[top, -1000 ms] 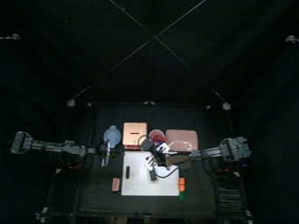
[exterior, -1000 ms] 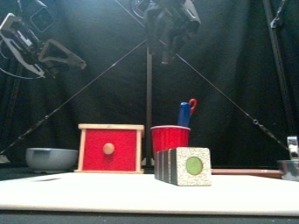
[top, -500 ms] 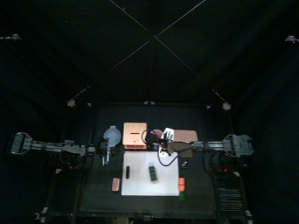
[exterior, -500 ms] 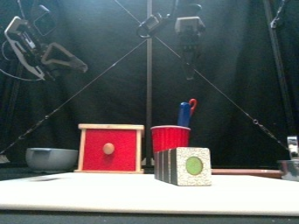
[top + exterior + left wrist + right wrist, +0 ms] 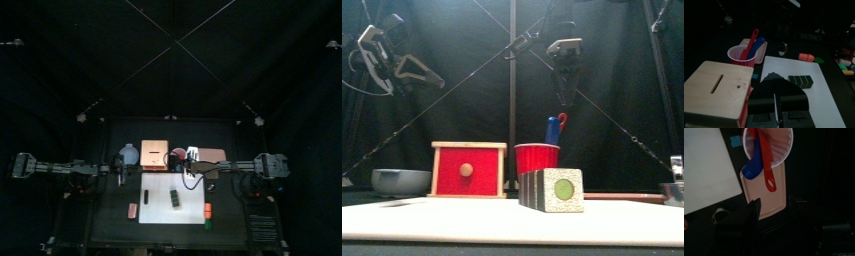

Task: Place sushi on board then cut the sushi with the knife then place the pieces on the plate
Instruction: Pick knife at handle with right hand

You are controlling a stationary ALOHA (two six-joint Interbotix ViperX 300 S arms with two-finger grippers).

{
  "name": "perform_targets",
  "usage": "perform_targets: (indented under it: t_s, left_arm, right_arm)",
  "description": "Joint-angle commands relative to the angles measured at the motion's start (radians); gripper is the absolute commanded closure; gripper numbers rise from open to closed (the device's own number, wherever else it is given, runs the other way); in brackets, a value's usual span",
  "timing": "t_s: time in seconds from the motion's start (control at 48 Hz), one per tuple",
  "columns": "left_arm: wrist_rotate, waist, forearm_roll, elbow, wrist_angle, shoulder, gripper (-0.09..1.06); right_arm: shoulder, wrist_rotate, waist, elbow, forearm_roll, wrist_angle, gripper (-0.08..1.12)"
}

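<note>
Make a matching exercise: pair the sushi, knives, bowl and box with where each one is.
Things:
1. sushi
2. knives
3. bowl
4. box

Places:
A. in the cup
B. leftmost in the front view
C. on the board
D. between the bowl and the cup

Pairs: 1-C, 2-A, 3-B, 4-D

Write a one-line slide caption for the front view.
Sushi roll on the white board, toy knives in the red cup behind it, right gripper hanging overhead.
</note>
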Motion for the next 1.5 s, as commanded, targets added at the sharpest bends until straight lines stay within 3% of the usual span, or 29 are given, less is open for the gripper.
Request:
perform_targets:
  t_s: [0.021, 0.229, 0.729, 1.5]
  left_arm:
    - [0.000, 0.005, -0.002, -0.011, -0.006, 0.002, 0.99]
    - [0.000, 0.005, -0.002, -0.006, -0.006, 0.002, 0.99]
    - [0.002, 0.009, -0.002, -0.005, -0.006, 0.002, 0.99]
    - [0.000, 0.009, 0.000, -0.002, -0.005, 0.002, 0.99]
  right_arm:
    - [-0.003, -0.005, -0.009, -0.038, -0.014, -0.002, 0.21]
    - [0.032, -0.009, -0.031, -0.046, -0.074, -0.005, 0.21]
    - [0.107, -0.078, -0.074, -0.077, -0.080, -0.006, 0.21]
    - [0.066, -0.167, -0.081, -0.091, -0.094, 0.025, 0.21]
